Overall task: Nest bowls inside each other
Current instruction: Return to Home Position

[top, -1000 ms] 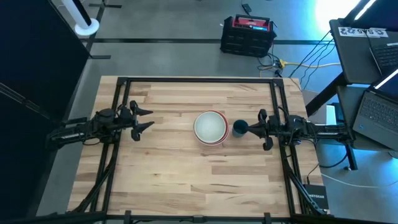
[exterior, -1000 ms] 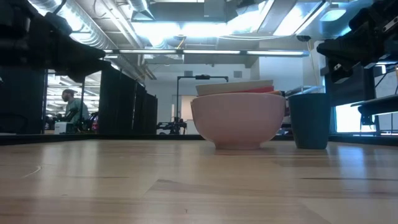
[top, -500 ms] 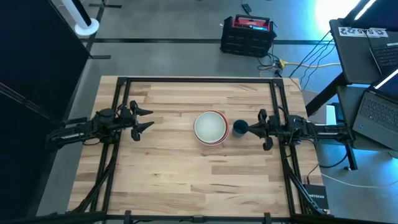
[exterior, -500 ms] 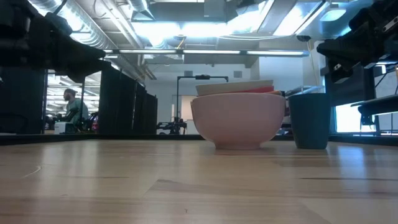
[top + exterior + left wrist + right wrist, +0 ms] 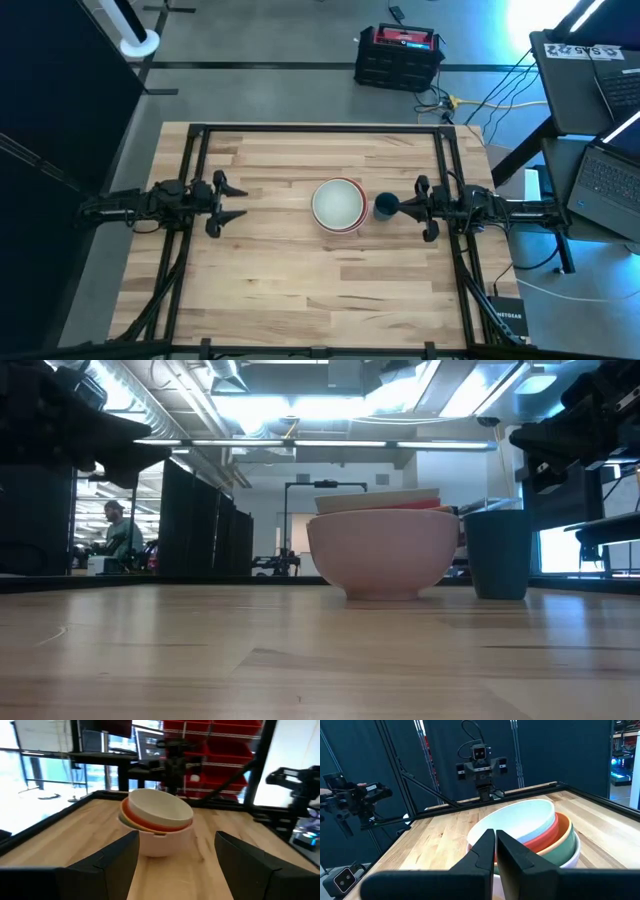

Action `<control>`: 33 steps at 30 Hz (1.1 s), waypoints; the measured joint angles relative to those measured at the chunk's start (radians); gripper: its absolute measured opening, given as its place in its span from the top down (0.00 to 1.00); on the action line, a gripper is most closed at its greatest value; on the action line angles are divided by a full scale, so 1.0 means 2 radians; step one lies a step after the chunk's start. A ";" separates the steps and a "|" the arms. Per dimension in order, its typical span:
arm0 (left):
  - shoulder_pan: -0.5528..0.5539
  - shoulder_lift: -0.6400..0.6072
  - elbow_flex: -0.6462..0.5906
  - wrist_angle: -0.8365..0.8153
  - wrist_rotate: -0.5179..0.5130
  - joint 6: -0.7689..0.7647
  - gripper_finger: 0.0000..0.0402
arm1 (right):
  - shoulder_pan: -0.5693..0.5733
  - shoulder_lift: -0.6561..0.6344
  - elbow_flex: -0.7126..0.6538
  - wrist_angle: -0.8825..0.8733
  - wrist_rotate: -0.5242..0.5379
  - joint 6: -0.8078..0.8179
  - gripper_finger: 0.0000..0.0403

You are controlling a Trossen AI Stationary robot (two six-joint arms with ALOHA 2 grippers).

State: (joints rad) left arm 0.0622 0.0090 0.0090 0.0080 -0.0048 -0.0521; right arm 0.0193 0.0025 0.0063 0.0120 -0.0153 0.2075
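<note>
Several bowls [image 5: 338, 205] sit nested in one stack at the table's middle, the pink outer bowl [image 5: 383, 550] resting by its base on the wood. Inside it show green, orange and red rims, and a pale top bowl [image 5: 520, 820] that lies tilted. A small dark blue cup [image 5: 385, 207] stands just right of the stack. My left gripper [image 5: 238, 200] is open, level, left of the stack and pointing at it [image 5: 177, 837]. My right gripper [image 5: 402, 207] is shut, level, on the cup's right, higher than the cup and pointing over it at the bowls [image 5: 495, 834].
Black frame rails [image 5: 200, 150] run along the table's left, right and far sides. Bare wood lies near and far of the stack. Laptops [image 5: 600, 170] sit beyond the right edge and a red-black box [image 5: 400, 55] is on the floor behind. A person [image 5: 115, 535] shows far off.
My left gripper has swung a little toward the table's near edge, staying level and open, so that it now points straight at the bowl stack. The bowls, the cup and my right gripper have kept still.
</note>
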 joint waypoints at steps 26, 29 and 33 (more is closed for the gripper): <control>-0.027 0.000 0.000 0.000 0.000 0.000 0.39 | 0.000 0.000 0.000 0.000 0.000 0.000 1.00; -0.027 0.000 0.000 0.000 0.000 0.000 0.39 | 0.000 0.000 0.000 0.000 0.000 0.000 1.00; -0.027 0.000 0.000 0.000 0.000 0.000 0.39 | 0.000 0.000 0.000 0.000 0.000 0.000 1.00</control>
State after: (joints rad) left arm 0.0078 0.0090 0.0085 0.0082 -0.0044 -0.0521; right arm 0.0193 0.0025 0.0065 0.0120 -0.0151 0.2077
